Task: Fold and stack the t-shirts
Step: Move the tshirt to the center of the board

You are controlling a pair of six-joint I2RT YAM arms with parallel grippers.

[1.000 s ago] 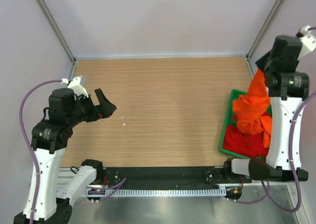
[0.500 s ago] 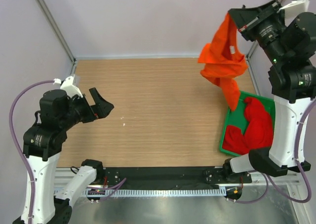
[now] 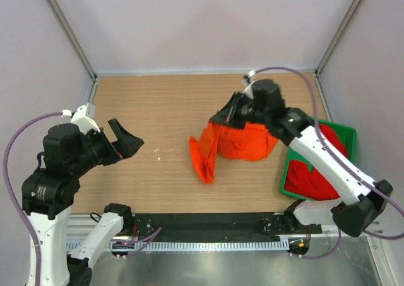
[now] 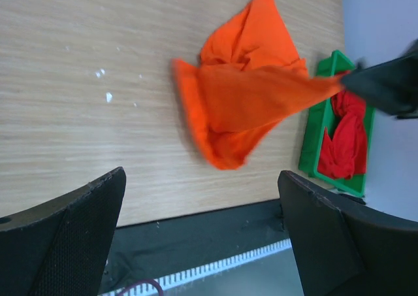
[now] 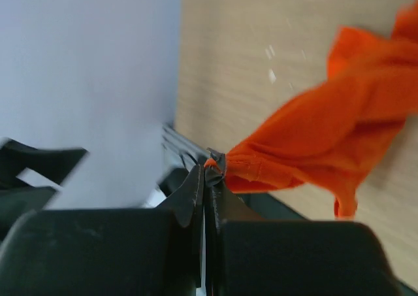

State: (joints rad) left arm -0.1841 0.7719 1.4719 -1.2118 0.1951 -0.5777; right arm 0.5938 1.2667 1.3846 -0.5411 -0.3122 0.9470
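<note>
Fingers (image 5: 193, 190) of the right gripper (image 5: 210, 170) are squeezed tight together, and they pinch a thin edge of the orange t-shirt (image 5: 326, 136). In the right wrist view the cloth pulls away from the pinch in a long stretched fold.

From above, the right gripper (image 3: 226, 115) sits over the middle of the table (image 3: 158, 103), a little toward 2 o'clock. It holds the orange t-shirt (image 3: 245, 142) at the shirt's 11 o'clock corner. The shirt is not flat. It is bunched up, its low part seems to rest on the wood, and one long flap droops toward 8 o'clock.

The red t-shirt (image 3: 310, 180) lies crumpled inside the green tray (image 3: 285, 172). The tray sits at the 4 o'clock side of the table, just beside the orange shirt at the shirt's 4 o'clock. The right arm reaches over the tray.

The left gripper (image 3: 126, 139) hangs at the 9 o'clock side of the table, well apart from both shirts. Its fingers (image 4: 72, 234) are spread as wide as they go, with nothing between them. Through that gap, the left wrist view shows the orange t-shirt (image 4: 245, 103), the red t-shirt (image 4: 344, 146) and the green tray (image 4: 312, 142). A few small white specks lie on the wood near the left gripper.
</note>
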